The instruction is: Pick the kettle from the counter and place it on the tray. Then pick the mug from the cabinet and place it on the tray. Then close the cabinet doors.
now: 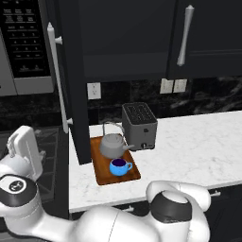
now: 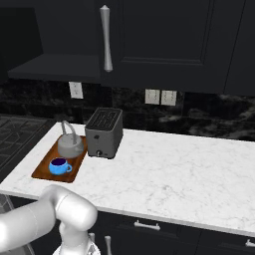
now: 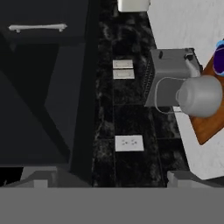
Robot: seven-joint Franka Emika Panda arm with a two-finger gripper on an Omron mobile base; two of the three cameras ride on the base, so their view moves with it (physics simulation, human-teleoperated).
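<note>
The grey kettle (image 1: 113, 144) (image 2: 69, 145) (image 3: 199, 96) stands on the reddish-brown tray (image 1: 102, 177) (image 2: 44, 172) (image 3: 211, 127) at the left end of the white counter (image 1: 194, 146) (image 2: 169, 169). The blue mug (image 1: 120, 167) (image 2: 60, 166) (image 3: 220, 59) sits on the tray in front of the kettle. The cabinet (image 1: 125, 33) (image 2: 50, 40) above stands open: its left door (image 1: 72, 80) is swung out edge-on, while the right door (image 1: 208, 38) (image 2: 169, 40) faces front. My gripper (image 3: 111, 181) is open with nothing between its fingers, away from the tray, facing the backsplash.
A dark grey toaster (image 1: 139, 125) (image 2: 104, 132) (image 3: 168, 76) stands just to the right of the tray's back part. A microwave (image 1: 23, 42) hangs left of the open door, over a stove (image 2: 17, 132). Wall outlets (image 1: 172, 86) (image 3: 129, 143) dot the black backsplash. My white hand (image 1: 22, 146) hangs low, left of the door.
</note>
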